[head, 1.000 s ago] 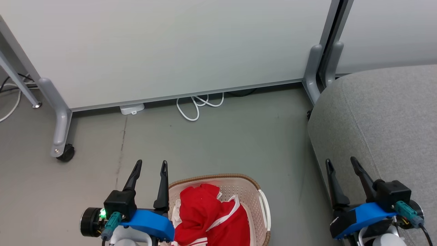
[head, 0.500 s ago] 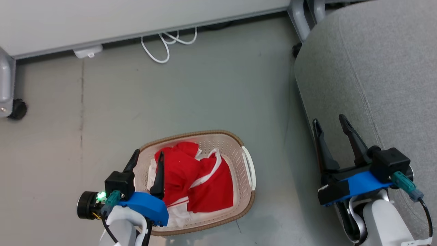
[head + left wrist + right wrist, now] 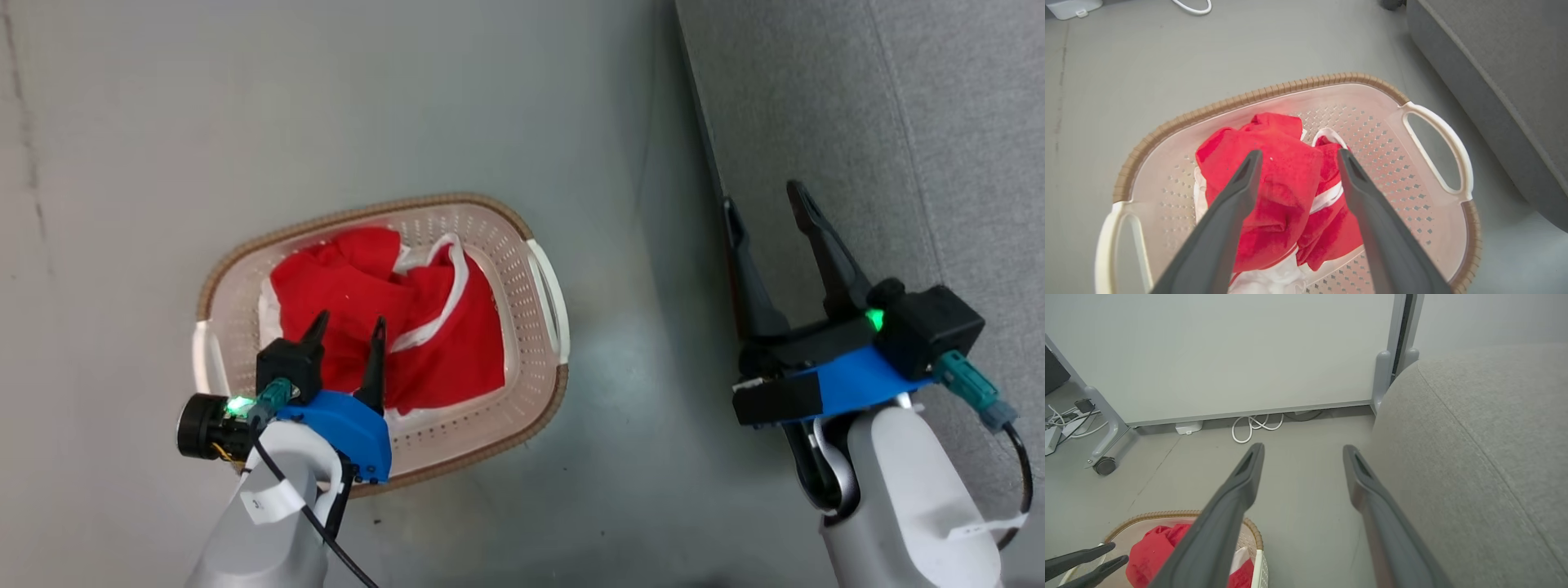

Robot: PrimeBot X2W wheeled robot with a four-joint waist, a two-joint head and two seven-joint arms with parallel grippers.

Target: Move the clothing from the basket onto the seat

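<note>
The basket (image 3: 490, 212), cream with a brown rim, stands on the grey floor and holds the red clothing (image 3: 367, 286) with white trim. My left gripper (image 3: 349, 322) hangs open just above the red pile, fingers apart and holding nothing. In the left wrist view the fingers of this gripper (image 3: 1299, 152) frame the clothing (image 3: 1282, 179) inside the basket (image 3: 1290, 86). My right gripper (image 3: 762, 198) is open and empty at the left edge of the grey seat (image 3: 898, 122). The right wrist view shows that gripper (image 3: 1303, 447) beside the seat (image 3: 1474, 437), with the basket (image 3: 1251, 531) at lower left.
A white partition panel (image 3: 1229, 355) on grey castor legs (image 3: 1104, 465) stands beyond the floor. A coiled white cable (image 3: 1253, 426) and a small white box (image 3: 1188, 427) lie at its foot. Bare floor separates basket and seat.
The head camera has tilted down, so the whole picture has shifted. My left gripper has come in over the basket, above the red clothing. Both grippers have stayed open.
</note>
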